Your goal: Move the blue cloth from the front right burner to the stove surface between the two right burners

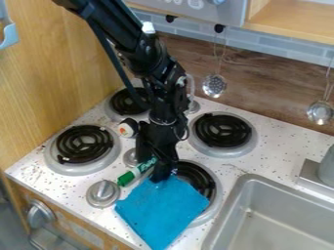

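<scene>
The black gripper [156,175] is positioned over the stovetop [78,194], pointing downward, with its lower end at the upper corner of the blue cloth [161,210]. Whether the claw is apart, together or clamped on the cloth cannot be told from this angle. The cloth lies at the near edge of the stovetop and partly covers the near right burner [199,177]. A green and white marker [135,172] lies at a slant just left of the gripper's lower end, green cap toward the near left. A silver knob [103,193] is located near the cap. A small round toy piece [126,129] sits between the two left burners. The metal sink [287,215] adjoins at right. A slotted spoon [214,85] and a ladle [320,112] hang along the rear wall.
</scene>
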`<state>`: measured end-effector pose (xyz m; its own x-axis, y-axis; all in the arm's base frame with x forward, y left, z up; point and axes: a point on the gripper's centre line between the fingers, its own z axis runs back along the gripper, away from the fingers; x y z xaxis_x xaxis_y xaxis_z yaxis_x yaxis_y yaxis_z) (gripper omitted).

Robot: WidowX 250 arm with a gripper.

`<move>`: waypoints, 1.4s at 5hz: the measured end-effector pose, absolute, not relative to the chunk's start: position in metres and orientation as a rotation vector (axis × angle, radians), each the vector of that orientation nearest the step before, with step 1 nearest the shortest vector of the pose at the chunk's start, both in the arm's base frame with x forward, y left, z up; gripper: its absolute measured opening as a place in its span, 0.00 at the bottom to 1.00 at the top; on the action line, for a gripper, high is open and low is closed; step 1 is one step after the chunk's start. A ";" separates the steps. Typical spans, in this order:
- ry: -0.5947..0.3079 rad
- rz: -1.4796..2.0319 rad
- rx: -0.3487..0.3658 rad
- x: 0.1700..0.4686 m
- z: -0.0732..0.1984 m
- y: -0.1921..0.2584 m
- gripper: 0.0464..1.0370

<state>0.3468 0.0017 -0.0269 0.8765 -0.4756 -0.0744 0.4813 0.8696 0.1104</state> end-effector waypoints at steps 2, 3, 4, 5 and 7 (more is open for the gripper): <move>0.024 -0.507 0.144 0.343 -0.023 0.005 0.96; -0.004 -0.489 0.152 0.338 -0.019 0.006 0.96; -0.080 -0.460 0.140 0.339 0.001 0.002 0.96; -0.153 -0.429 0.125 0.334 0.022 -0.001 0.96; -0.245 -0.376 -0.113 0.306 0.014 -0.017 0.96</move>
<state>0.3057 -0.0165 0.0138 0.9012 -0.3487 0.2572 0.3759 0.9245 -0.0637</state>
